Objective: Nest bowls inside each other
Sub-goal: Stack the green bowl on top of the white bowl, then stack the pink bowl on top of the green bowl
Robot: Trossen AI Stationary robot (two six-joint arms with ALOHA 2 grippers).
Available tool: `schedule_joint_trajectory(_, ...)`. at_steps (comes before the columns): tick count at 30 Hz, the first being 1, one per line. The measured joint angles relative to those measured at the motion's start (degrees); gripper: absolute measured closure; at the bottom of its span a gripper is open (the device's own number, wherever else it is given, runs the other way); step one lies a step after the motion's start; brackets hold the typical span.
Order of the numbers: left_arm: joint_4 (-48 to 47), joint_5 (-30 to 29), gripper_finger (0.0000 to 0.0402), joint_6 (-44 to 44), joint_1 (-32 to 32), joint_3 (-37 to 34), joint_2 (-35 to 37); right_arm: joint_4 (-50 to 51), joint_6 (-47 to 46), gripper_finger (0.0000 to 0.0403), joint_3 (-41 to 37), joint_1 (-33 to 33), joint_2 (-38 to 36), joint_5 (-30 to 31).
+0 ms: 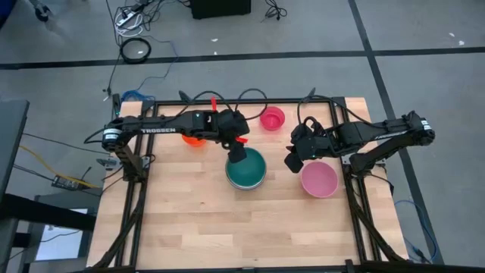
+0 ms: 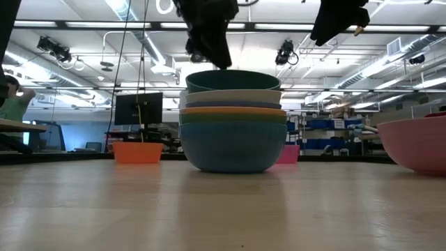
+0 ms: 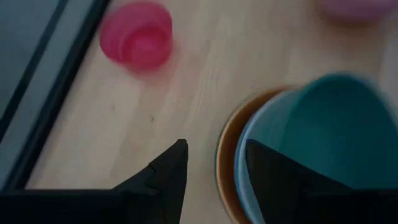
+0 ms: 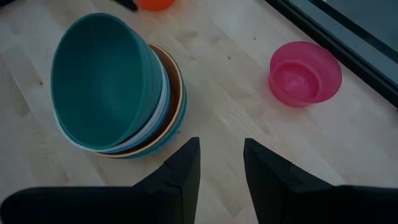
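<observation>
A stack of several nested bowls (image 1: 245,173) (image 2: 233,125) stands mid-table with the teal bowl (image 4: 99,74) on top, tilted in the stack. My left gripper (image 1: 239,154) (image 3: 214,149) hangs open just above the stack's far-left rim, one finger over the teal bowl and one outside the stack. My right gripper (image 1: 291,162) (image 4: 221,146) waits open in the air to the right of the stack, holding nothing. A pink bowl (image 1: 318,179) rests on the table near the right edge. A small magenta bowl (image 1: 272,117) sits at the far side. A small orange-red bowl (image 1: 193,139) shows partly under my left arm.
The dark metal frame (image 1: 129,189) runs along the table's edges, with cables at the far edge (image 1: 250,95). The near half of the wooden top (image 1: 242,235) is bare wood.
</observation>
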State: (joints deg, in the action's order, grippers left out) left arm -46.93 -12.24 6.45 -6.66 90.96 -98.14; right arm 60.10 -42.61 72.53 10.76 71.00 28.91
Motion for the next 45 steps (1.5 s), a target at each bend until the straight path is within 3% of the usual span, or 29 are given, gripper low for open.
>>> schedule_joint_trajectory(30, -4.3, 3.0, 0.0231, 3.0, 0.8, 2.2, -2.8, -0.2, -0.3, 0.029, 0.0, 0.0, 0.0, 0.0)
schedule_joint_trajectory(33, -12.2, 2.9, 0.0231, 2.9, 1.2, 6.1, -2.8, 2.3, -1.0, 0.0291, 0.0, 0.0, 0.0, 1.4)
schedule_joint_trajectory(37, -28.4, -5.8, 0.0231, 3.8, 3.0, 14.6, -1.6, 15.1, -10.4, 0.0299, 0.0, -0.1, 0.0, 0.1)
schedule_joint_trajectory(40, -36.2, -15.0, 0.0231, 7.1, 5.1, 17.9, 1.6, 24.0, -18.3, 0.0304, -1.1, 0.7, 0.1, -6.9)
schedule_joint_trajectory(45, -41.3, -18.0, 0.0231, 15.5, 8.8, 17.5, 11.2, 20.5, -22.3, 0.0303, -5.6, 6.4, 0.1, -17.9)
